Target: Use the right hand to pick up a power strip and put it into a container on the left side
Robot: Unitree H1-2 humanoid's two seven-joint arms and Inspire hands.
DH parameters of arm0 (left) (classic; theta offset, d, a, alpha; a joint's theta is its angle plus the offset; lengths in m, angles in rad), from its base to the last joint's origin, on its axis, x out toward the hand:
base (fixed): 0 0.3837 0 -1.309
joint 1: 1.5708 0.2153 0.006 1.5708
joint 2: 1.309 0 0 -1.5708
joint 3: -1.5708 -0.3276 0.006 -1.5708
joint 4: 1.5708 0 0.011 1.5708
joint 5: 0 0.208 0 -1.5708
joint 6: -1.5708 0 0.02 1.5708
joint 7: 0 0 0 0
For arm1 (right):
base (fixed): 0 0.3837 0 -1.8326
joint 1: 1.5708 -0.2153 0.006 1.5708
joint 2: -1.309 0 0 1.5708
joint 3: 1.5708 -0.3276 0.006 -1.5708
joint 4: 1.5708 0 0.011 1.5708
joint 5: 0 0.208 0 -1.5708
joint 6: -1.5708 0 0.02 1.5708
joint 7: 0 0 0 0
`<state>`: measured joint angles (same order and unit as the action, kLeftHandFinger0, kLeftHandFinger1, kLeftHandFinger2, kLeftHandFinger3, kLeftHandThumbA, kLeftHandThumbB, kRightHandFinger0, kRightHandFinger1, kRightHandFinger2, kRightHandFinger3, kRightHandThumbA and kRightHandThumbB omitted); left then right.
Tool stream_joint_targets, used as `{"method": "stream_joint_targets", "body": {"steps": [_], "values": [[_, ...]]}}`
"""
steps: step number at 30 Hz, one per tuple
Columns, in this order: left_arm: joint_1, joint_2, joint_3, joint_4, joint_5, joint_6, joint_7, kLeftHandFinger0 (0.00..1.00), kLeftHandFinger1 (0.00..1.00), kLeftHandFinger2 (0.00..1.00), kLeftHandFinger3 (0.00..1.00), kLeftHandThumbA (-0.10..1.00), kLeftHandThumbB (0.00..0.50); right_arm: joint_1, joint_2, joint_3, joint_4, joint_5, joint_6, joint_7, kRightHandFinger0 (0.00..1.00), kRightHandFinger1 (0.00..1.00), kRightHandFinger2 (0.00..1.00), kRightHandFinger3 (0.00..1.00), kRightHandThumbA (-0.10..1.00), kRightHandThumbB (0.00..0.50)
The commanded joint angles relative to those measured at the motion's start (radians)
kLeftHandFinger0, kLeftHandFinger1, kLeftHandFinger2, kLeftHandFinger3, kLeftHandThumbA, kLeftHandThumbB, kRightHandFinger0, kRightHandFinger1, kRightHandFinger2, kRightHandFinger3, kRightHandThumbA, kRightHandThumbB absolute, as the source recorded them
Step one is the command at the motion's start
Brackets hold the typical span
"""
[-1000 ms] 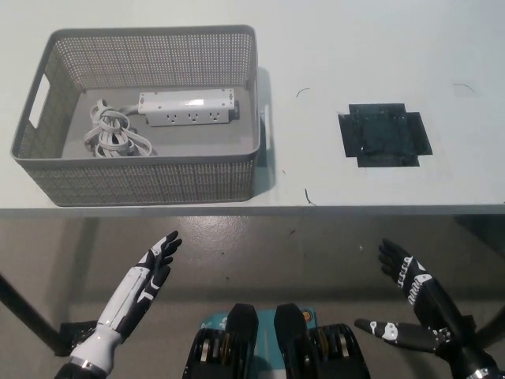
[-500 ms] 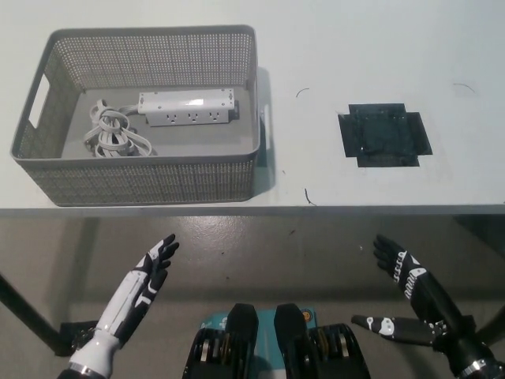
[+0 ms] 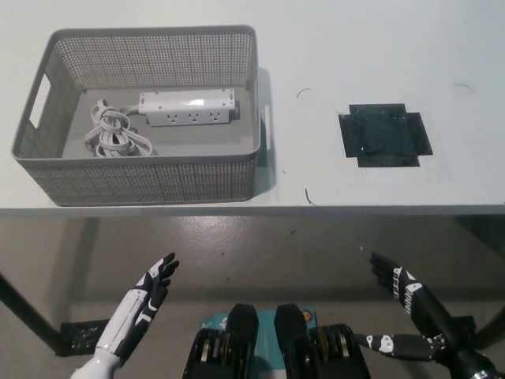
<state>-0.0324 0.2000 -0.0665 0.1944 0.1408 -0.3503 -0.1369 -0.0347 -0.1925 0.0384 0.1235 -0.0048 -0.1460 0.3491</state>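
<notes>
**Surroundings: table, patch, floor**

We note a pale table (image 3: 379,47) filling the upper half of the view, its front edge running straight across the middle. A dark square patch (image 3: 385,135) with notched corners lies flat on the tabletop at right of centre. A few thin dark specks and hair-like marks (image 3: 308,197) are scattered around it, one near the front edge. Below the edge we see grey-green floor (image 3: 268,253), mottled, with a dark table leg (image 3: 24,312) slanting in at lower left.
</notes>
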Motion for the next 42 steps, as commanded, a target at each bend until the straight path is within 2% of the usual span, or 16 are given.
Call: {"method": "stream_joint_targets", "body": {"steps": [1,11,22,26,33,36,42], "values": [[0.014,0.0,-0.005,-0.033,0.015,-0.025,0.015,1.0,1.0,1.0,1.0,1.0,0.145,0.017,-0.018,0.011,-0.038,-0.034,-0.029,-0.028,1.0,1.0,1.0,1.0,1.0,0.254],[0.031,-0.001,-0.015,-0.032,0.031,-0.023,0.018,1.0,1.0,1.0,1.0,1.0,0.152,0.03,-0.024,0.025,-0.037,-0.053,-0.03,-0.037,1.0,1.0,1.0,1.0,1.0,0.257],[0.011,0.007,-0.009,-0.028,0.025,-0.025,0.014,1.0,1.0,1.0,1.0,1.0,0.137,-0.001,-0.021,0.038,-0.026,-0.064,-0.032,-0.043,1.0,1.0,1.0,1.0,1.0,0.256],[0.014,0.003,-0.006,-0.033,0.026,-0.021,0.019,1.0,1.0,1.0,1.0,1.0,0.139,0.0,-0.024,0.04,-0.029,-0.067,-0.04,-0.045,1.0,1.0,1.0,1.0,1.0,0.275],[0.007,0.008,-0.007,-0.023,0.015,-0.026,0.008,1.0,1.0,1.0,1.0,0.99,0.14,-0.003,-0.024,0.043,-0.024,-0.074,-0.049,-0.051,1.0,1.0,1.0,1.0,1.0,0.271],[0.01,0.008,-0.007,-0.035,0.021,-0.009,0.009,1.0,1.0,1.0,1.0,1.0,0.141,-0.002,-0.024,0.045,-0.029,-0.078,-0.046,-0.052,1.0,1.0,1.0,1.0,1.0,0.286],[-0.004,0.012,-0.005,-0.025,0.02,-0.016,0.01,1.0,1.0,1.0,1.0,1.0,0.148,-0.015,-0.025,0.048,-0.026,-0.085,-0.048,-0.054,1.0,1.0,1.0,1.0,1.0,0.276]]}}
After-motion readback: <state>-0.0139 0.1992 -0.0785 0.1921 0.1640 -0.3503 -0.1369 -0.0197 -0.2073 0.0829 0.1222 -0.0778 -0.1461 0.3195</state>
